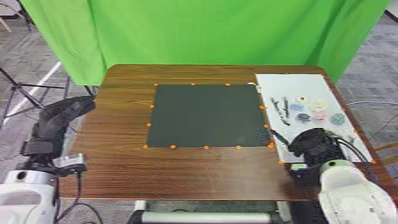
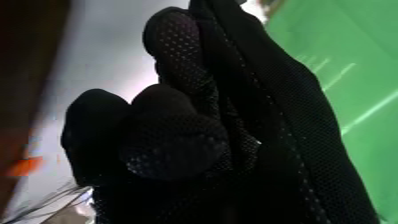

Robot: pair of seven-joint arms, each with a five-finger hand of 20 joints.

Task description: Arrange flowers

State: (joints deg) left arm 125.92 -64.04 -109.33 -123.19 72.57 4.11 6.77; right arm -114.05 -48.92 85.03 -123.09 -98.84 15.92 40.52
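Observation:
In the head view my left hand (image 1: pixel 60 119) is beyond the table's left edge, its fingers loosely extended. My right hand (image 1: pixel 313 142) hovers over the near part of the white sheet (image 1: pixel 289 85), on the near side of the flowers. In the right wrist view my right hand (image 2: pixel 293 145) has its fingers curled shut, holding a dark stem. On the sheet lie a cream flower (image 1: pixel 318 105), a light blue one (image 1: pixel 297 107), a pink one (image 1: pixel 320 116), a teal one (image 1: pixel 338 119) and a dark grey-blue one (image 1: pixel 304 117). Dark stems (image 1: pixel 285 107) lie left of them.
A black square mat (image 1: pixel 204 115) with orange markers round its edge covers the middle of the brown table (image 1: pixel 178 175). A pale background (image 2: pixel 75 207) shows beside the glove in the right wrist view. A green curtain (image 1: pixel 204 35) hangs behind the table.

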